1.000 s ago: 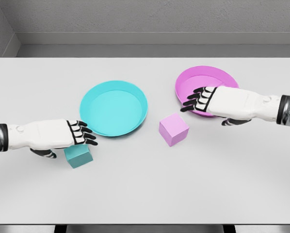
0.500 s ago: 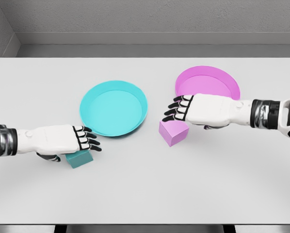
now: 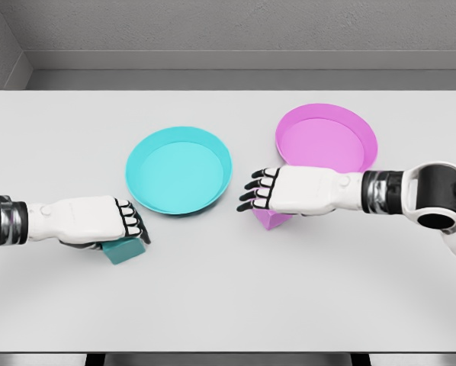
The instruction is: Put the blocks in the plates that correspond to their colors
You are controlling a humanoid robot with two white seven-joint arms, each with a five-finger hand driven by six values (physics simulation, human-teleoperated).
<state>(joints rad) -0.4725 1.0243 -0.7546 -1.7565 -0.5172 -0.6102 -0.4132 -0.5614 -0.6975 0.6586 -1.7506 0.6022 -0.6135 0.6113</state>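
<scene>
A teal block (image 3: 123,252) lies on the white table (image 3: 228,297) at the front left, mostly covered by my left hand (image 3: 120,235). The fingers curl down over its far edge and close on it; the block still rests on the table. A pink block (image 3: 270,220) sits in front of the pink plate (image 3: 323,141); only its lower corner shows under my right hand (image 3: 258,192). That hand hovers over it, palm down with fingers spread, holding nothing. The teal plate (image 3: 178,169) lies between the two hands and holds nothing.
The two plates sit side by side at mid-table, teal on the left and pink on the right. A grey wall (image 3: 228,30) runs behind the table's far edge. The table's front edge is near the bottom of the view.
My right hand has moved left and forward from the pink plate to above the pink block. My left hand has sunk onto the teal block and curled its fingers.
</scene>
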